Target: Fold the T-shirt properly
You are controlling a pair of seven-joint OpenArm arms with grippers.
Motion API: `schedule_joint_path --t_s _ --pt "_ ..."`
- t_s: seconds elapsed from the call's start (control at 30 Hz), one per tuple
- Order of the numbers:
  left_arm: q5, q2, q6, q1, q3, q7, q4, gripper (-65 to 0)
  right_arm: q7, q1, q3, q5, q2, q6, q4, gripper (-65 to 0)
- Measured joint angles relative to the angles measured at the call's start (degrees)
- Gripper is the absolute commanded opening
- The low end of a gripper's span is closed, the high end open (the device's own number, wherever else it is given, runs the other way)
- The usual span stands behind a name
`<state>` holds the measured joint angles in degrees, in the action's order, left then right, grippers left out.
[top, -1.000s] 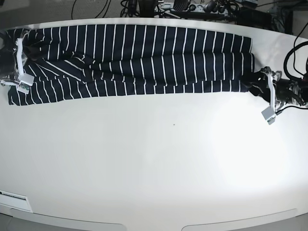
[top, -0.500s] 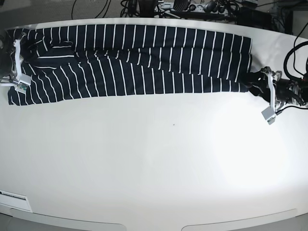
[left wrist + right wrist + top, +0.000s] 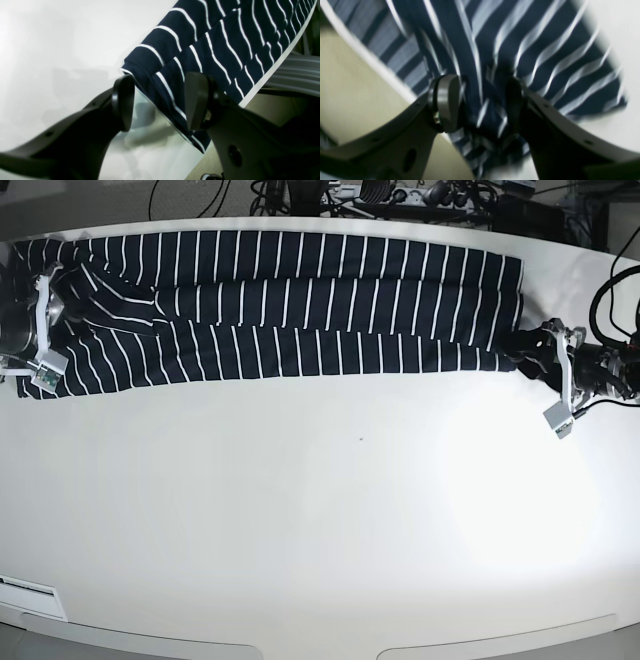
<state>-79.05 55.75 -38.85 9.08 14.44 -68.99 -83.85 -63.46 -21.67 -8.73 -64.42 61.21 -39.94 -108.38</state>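
Observation:
The T-shirt (image 3: 300, 310), dark navy with thin white stripes, lies as a long folded band across the far side of the white table (image 3: 330, 510). My right gripper (image 3: 55, 315) is at the band's left end in the base view. In the blurred right wrist view its jaws (image 3: 481, 103) stand apart with bunched T-shirt cloth (image 3: 520, 37) loose between them. My left gripper (image 3: 528, 350) is at the band's right end. In the left wrist view it (image 3: 160, 101) is open, with the T-shirt's (image 3: 225, 37) folded edge lying between the pads, untouched by either.
Cables and equipment (image 3: 380, 195) crowd the space behind the far table edge. A white label (image 3: 30, 590) sits at the front-left corner. The table edge (image 3: 262, 82) runs just beyond the cloth in the left wrist view, with beige floor (image 3: 357, 87) past it in the right wrist view.
My right gripper has opened and let go of the cloth. The T-shirt's left end is still bunched in raised folds. The left arm has not moved.

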Motion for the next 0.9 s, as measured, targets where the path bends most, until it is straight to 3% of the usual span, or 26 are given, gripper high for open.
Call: schedule_joint_path --t_s 0.07,0.13,0.17,0.27,0.4,0.6,0.73,0.9 --pt "0.0 0.0 0.0 0.0 0.0 0.0 0.0 -32.5 0.2 1.0 0.0 3.2 -1.3 0.7 0.0 -33.1" --pt "0.0 0.0 0.0 0.0 0.0 0.0 0.0 -32.5 0.0 2.6 0.0 6.3 -3.8 4.7 0.0 -35.4" --pt "-0.1 0.0 0.0 0.0 0.0 0.0 0.0 -32.5 0.2 3.3 0.0 6.4 -4.8 5.8 0.0 -40.2" --pt "-0.2 0.0 0.0 0.0 0.0 0.0 0.0 -32.5 2.6 3.7 0.0 6.8 -7.4 6.8 0.0 -65.0" --pt "-0.2 0.0 0.0 0.0 0.0 1.1 0.0 -32.1 2.6 3.6 0.0 7.8 -12.9 6.9 0.0 -65.0" --pt "0.7 -0.2 2.0 0.2 -3.6 1.6 0.0 -31.8 3.4 3.4 0.0 22.0 -21.5 6.9 0.8 -65.0" --pt "2.4 -0.8 2.9 0.3 -9.4 4.1 0.0 -31.8 9.8 3.4 0.0 30.0 -25.8 5.1 4.8 -65.0" --pt "3.1 -2.6 5.0 0.3 -16.1 4.3 0.0 -31.8 18.8 4.5 -0.5 30.1 -28.2 3.2 13.5 -65.0"
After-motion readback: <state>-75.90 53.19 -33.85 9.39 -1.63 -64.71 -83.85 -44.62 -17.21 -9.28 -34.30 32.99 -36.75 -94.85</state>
